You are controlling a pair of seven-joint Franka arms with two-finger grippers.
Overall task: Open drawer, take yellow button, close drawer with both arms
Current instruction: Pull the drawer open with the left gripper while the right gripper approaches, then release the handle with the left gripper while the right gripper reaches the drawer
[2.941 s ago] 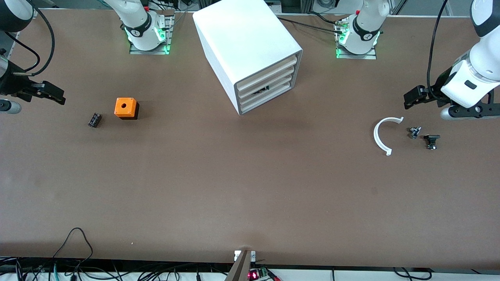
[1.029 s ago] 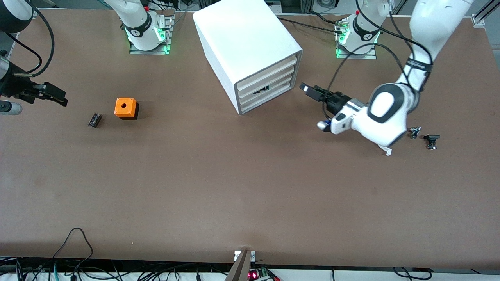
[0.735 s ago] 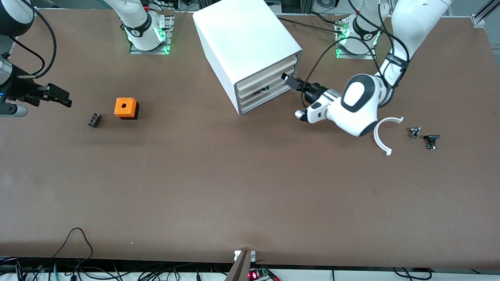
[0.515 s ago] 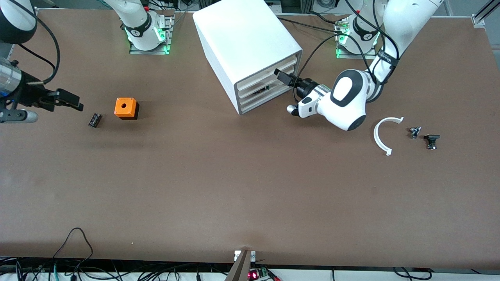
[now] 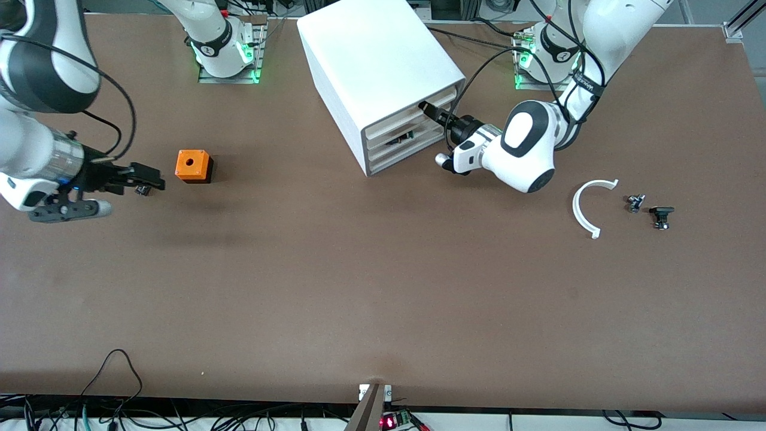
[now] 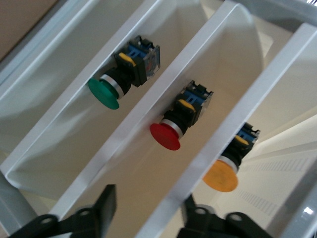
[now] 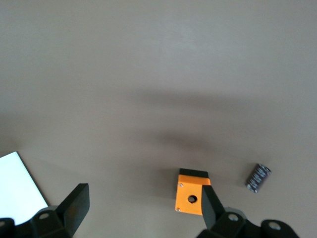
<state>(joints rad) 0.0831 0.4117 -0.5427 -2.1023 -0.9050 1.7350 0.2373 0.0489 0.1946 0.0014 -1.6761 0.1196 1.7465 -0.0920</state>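
Observation:
The white cabinet (image 5: 371, 54) stands at the robots' side of the table, and the drawer (image 5: 389, 120) is its uppermost one, flush with the others. My left gripper (image 5: 426, 108) is open at the upper drawer fronts. In the left wrist view its fingers (image 6: 105, 207) straddle a white drawer edge (image 6: 168, 203). The button (image 6: 221, 179), with its round orange cap, lies in the tray beside that edge. My right gripper (image 5: 149, 179) is open and empty, over the table beside the orange cube (image 5: 192, 165). In the right wrist view the cube shows on the table below, by one finger.
A red button (image 6: 166, 136) and a green button (image 6: 104, 93) lie in the neighbouring trays. A small black part (image 7: 258, 177) lies by the cube. A white curved piece (image 5: 583, 206) and two small dark parts (image 5: 635, 202) (image 5: 660, 215) lie toward the left arm's end.
My left gripper swung from the left arm's end of the table to the cabinet's upper drawer fronts. My right gripper moved from the table's end to beside the orange cube.

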